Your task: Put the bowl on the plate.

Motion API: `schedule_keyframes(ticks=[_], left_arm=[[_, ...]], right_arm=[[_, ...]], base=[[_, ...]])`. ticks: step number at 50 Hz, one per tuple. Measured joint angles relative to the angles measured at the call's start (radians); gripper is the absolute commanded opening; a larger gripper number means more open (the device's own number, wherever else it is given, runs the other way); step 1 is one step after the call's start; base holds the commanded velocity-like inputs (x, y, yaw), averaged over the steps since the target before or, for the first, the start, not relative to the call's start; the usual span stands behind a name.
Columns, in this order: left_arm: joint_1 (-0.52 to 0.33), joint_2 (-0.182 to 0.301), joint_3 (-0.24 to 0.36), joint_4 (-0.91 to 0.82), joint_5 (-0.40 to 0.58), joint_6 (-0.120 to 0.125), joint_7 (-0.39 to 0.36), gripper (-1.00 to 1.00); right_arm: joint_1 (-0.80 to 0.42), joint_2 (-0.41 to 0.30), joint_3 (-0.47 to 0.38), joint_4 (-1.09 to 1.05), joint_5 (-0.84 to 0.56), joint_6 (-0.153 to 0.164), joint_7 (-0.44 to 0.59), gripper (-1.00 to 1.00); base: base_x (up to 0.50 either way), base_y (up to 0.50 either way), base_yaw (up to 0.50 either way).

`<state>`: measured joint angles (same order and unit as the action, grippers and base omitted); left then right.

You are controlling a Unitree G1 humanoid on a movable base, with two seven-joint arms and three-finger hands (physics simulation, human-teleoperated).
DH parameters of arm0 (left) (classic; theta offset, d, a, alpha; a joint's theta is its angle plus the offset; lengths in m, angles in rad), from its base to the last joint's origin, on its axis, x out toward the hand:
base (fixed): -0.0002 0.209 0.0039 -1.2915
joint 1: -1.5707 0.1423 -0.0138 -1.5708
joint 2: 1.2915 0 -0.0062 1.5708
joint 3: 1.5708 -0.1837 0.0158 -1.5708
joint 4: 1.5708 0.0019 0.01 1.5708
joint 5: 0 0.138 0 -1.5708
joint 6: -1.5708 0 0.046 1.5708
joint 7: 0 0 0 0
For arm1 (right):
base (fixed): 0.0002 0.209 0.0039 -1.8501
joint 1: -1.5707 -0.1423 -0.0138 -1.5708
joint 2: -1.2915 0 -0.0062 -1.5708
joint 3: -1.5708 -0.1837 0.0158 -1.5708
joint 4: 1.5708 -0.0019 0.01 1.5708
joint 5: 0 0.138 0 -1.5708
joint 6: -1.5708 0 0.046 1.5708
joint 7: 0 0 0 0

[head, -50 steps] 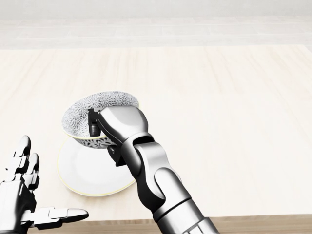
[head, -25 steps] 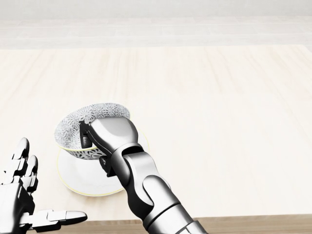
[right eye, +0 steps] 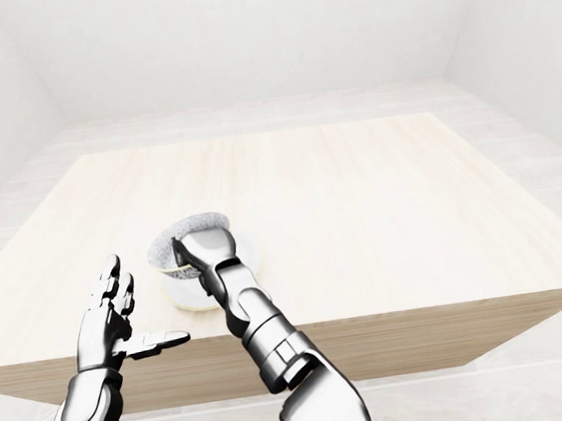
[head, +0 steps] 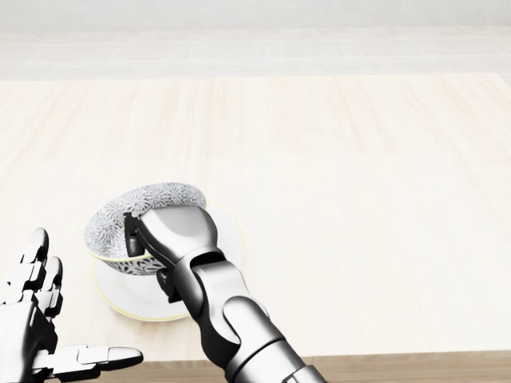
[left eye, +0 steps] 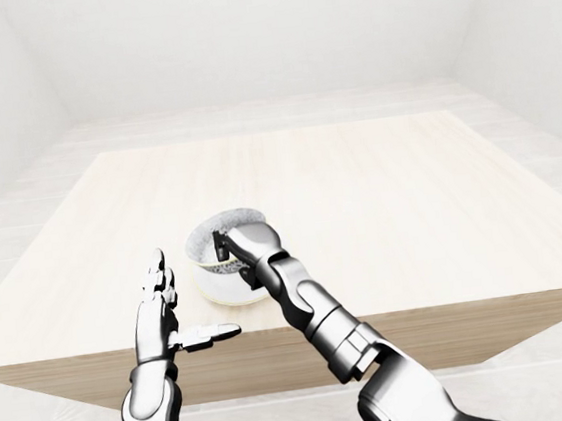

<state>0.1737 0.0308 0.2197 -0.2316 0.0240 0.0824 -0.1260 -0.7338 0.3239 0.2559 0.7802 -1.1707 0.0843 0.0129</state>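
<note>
A grey-and-white patterned bowl (head: 128, 214) with a yellow rim sits tilted over the white plate (head: 128, 299) at the lower left of the head view. My right hand (head: 140, 231) is shut on the bowl's near rim, fingers hooked inside it and the palm covering its right part. Whether the bowl's base touches the plate is hidden. My left hand (head: 48, 335) hovers open at the bottom left corner, fingers spread, apart from both. In the left-eye view bowl (left eye: 214, 240) and plate (left eye: 232, 294) lie near the table's near edge.
The light wooden table (left eye: 379, 190) stretches far to the right and away from me; its near edge (left eye: 472, 303) runs just below the plate. White floor and walls surround it.
My right hand has carried the bowl down and to the left over the plate, lower than before. The left hand has barely moved.
</note>
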Motion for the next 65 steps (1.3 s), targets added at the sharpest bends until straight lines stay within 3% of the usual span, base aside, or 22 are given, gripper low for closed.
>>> schedule_keyframes(ticks=[34,65], left_arm=[[-0.004,0.003,0.003,-0.009,0.007,0.005,0.000,1.00],[-0.001,0.002,0.006,-0.008,0.008,0.005,-0.004,1.00]], right_arm=[[-0.075,-0.007,-0.022,0.242,0.033,-0.071,-0.147,-1.00],[-0.094,-0.003,-0.024,0.330,0.032,-0.100,-0.194,-1.00]], base=[[0.00,0.00,0.00],[0.00,0.00,0.00]])
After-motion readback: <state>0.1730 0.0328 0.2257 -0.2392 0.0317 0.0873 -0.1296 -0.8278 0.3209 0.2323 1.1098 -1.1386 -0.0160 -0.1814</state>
